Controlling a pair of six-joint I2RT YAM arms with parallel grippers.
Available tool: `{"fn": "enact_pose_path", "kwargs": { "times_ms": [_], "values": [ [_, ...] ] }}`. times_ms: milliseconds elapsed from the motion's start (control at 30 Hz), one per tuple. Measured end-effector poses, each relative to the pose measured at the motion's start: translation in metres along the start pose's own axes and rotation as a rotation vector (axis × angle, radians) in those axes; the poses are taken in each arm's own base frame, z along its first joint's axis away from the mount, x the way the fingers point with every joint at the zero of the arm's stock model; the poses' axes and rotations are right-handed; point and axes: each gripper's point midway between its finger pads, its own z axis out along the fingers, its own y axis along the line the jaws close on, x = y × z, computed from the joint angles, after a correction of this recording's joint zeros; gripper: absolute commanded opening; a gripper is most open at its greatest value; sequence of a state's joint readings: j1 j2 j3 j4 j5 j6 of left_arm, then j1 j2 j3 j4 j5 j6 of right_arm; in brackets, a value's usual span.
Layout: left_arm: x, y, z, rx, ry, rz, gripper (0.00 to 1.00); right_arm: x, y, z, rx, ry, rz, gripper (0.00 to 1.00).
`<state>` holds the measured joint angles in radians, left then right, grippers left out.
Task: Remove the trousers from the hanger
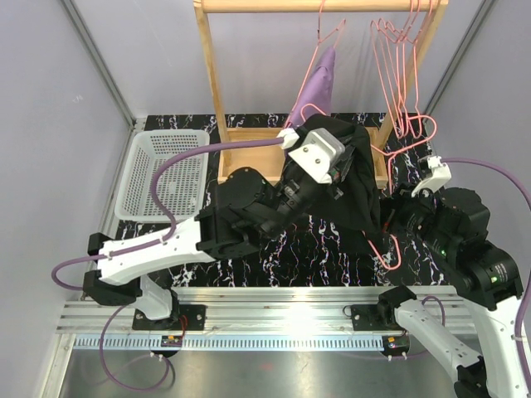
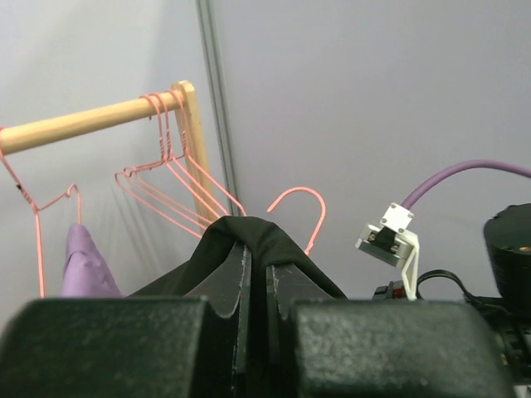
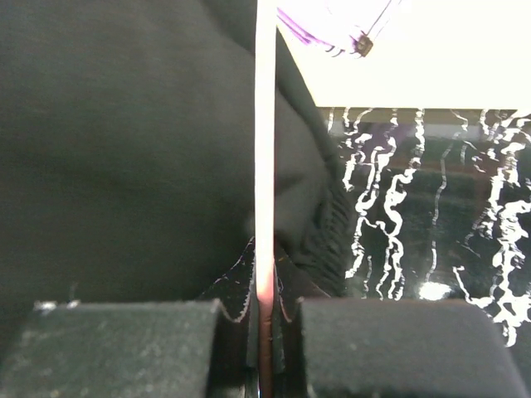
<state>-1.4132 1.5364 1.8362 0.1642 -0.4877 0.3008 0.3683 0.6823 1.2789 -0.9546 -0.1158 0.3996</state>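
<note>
The black trousers (image 1: 358, 186) hang in a heap above the table's middle, held up by my left gripper (image 1: 309, 170), which is shut on a fold of them (image 2: 249, 236). My right gripper (image 1: 397, 207) is shut on the pink wire hanger (image 1: 383, 246) that carries them; the wire (image 3: 265, 166) runs straight up between its jaws, with the black cloth (image 3: 124, 141) behind. The lilac trousers (image 1: 316, 83) hang on another pink hanger on the wooden rail (image 1: 323, 5), and also show in the left wrist view (image 2: 83, 265).
A wooden clothes rack (image 1: 209, 75) stands at the back with several empty pink hangers (image 1: 405, 66) on its right end. A white mesh basket (image 1: 164, 172) sits at the left on the black marbled tabletop (image 1: 307, 253). Grey walls close in on both sides.
</note>
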Motion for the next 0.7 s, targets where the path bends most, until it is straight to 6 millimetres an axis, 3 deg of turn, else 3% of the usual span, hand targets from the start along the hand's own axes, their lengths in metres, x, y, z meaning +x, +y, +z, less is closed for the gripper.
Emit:
{"fn": "enact_pose_path", "kwargs": {
  "times_ms": [300, 400, 600, 700],
  "values": [
    [-0.063, 0.001, -0.028, 0.153, -0.129, -0.030, 0.00, -0.002, 0.011, -0.006, -0.040, 0.032, -0.007, 0.00],
    [-0.084, 0.012, -0.041, 0.154, -0.180, -0.044, 0.00, 0.004, -0.001, 0.001, 0.029, 0.090, -0.021, 0.00],
    [-0.141, 0.046, -0.065, 0.088, -0.342, -0.101, 0.00, 0.029, -0.043, 0.008, 0.236, 0.220, -0.052, 0.00],
    [-0.164, 0.064, -0.079, 0.051, -0.398, -0.112, 0.00, 0.033, -0.050, 0.006, 0.269, 0.237, -0.060, 0.00]
  ]
}}
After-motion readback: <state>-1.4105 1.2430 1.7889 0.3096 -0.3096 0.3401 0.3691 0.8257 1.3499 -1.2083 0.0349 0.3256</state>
